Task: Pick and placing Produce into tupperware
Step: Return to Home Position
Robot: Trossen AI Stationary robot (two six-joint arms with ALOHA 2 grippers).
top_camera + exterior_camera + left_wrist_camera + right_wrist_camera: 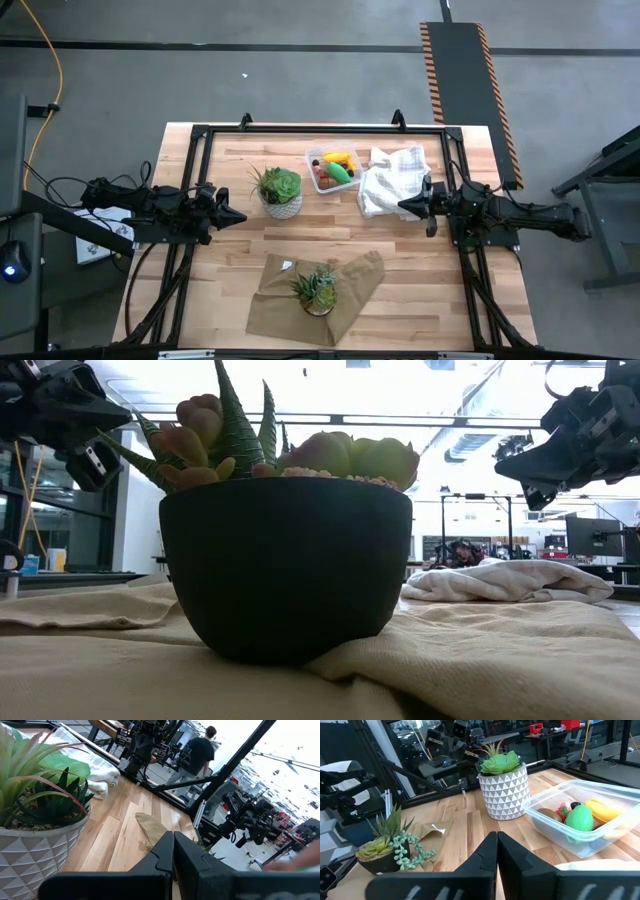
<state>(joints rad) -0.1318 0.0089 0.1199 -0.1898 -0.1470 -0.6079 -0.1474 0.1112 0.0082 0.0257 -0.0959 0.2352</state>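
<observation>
Produce (pixel 338 168) is contained in the tupperware (pixel 555 830), which is located at upper centre of the high view, between the white patterned plant pot (pixel 283 207) on its left and the crumpled white cloth (pixel 392 178) on its right. Through the right wrist camera a green piece (pixel 580 817), a yellow oblong piece (pixel 603 811), a red berry (pixel 563 810) and a small dark piece (pixel 576 805) are seen inside it; no loose produce is seen on the wooden table (pixel 440 290). The left gripper (pixel 240 215) is held at centre left of the high view, clenched, its fingers (pixel 164 857) pressed together on nothing. The right gripper (pixel 402 206) is held at centre right, likewise clenched and empty, its tip at the lower edge of the cloth. The tupperware lies up and left of the right gripper and up and right of the left gripper; the right gripper is judged the nearer. The container's long axis runs left to right across the frame. A dark succulent pot (pixel 318 292) on a brown cloth (pixel 350 275) stands at lower centre, apart from both grippers. Placing is judged complete. Withdrawal is best made outward, each arm toward its own side of the frame, so that cloth and container are not disturbed.
</observation>
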